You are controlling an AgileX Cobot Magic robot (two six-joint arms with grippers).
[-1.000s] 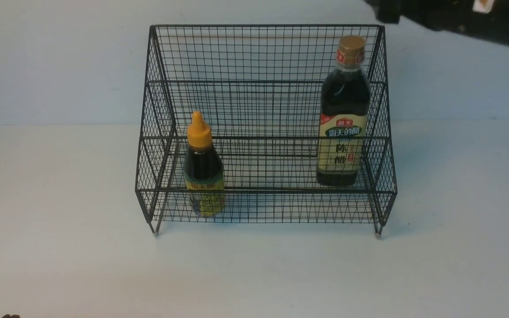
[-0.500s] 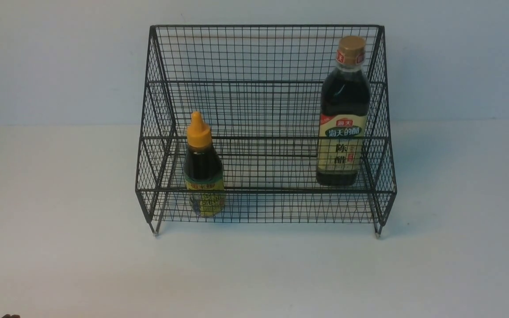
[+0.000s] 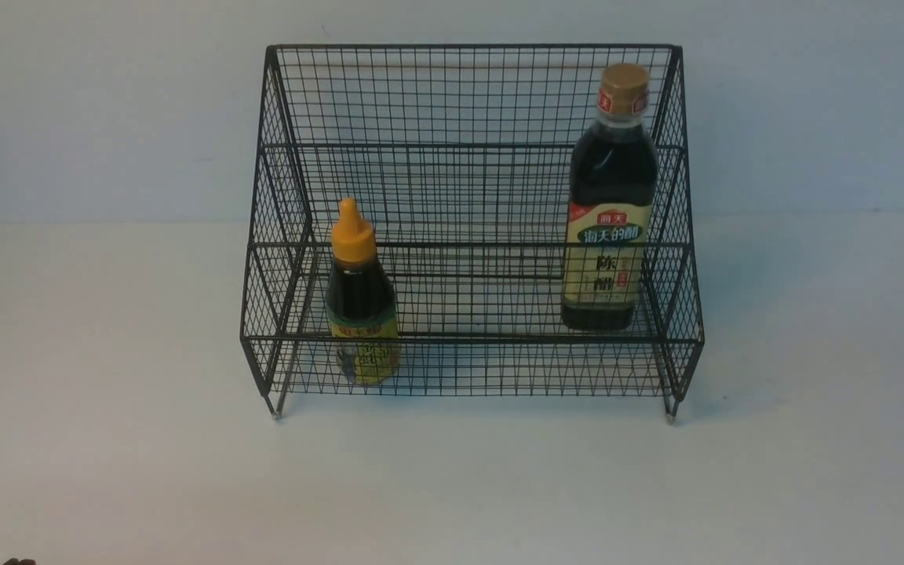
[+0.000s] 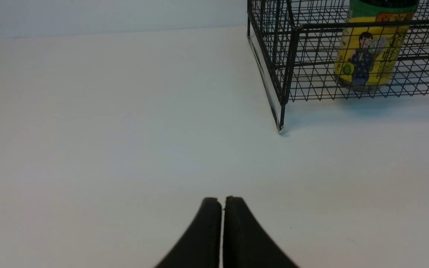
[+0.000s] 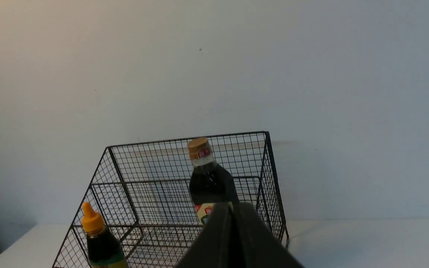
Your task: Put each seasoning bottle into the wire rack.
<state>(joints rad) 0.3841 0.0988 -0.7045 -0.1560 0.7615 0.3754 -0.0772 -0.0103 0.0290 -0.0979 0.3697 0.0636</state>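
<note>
Front view is showing the wire rack (image 3: pixel 468 227) sitting on a white table (image 3: pixel 107 439), with both bottles standing up inside it. The small squeeze bottle (image 3: pixel 361 298) with the orange cap is standing in the low front tier near the rack's left side. The tall bottle (image 3: pixel 610 204) with the tan cap is standing near the right side, and it looks like it is on the step behind. No arm is reaching into this picture. The left gripper (image 4: pixel 222 203) is hanging over bare table with its two fingers pressed together and holding nothing. The right gripper (image 5: pixel 233 208) is up high, pointing nearly level toward the wall, fingers together too and empty. So the job is looking done, and the next move is just keeping both arms away. A plain pale wall (image 3: pixel 91 102) is standing behind the table.
</note>
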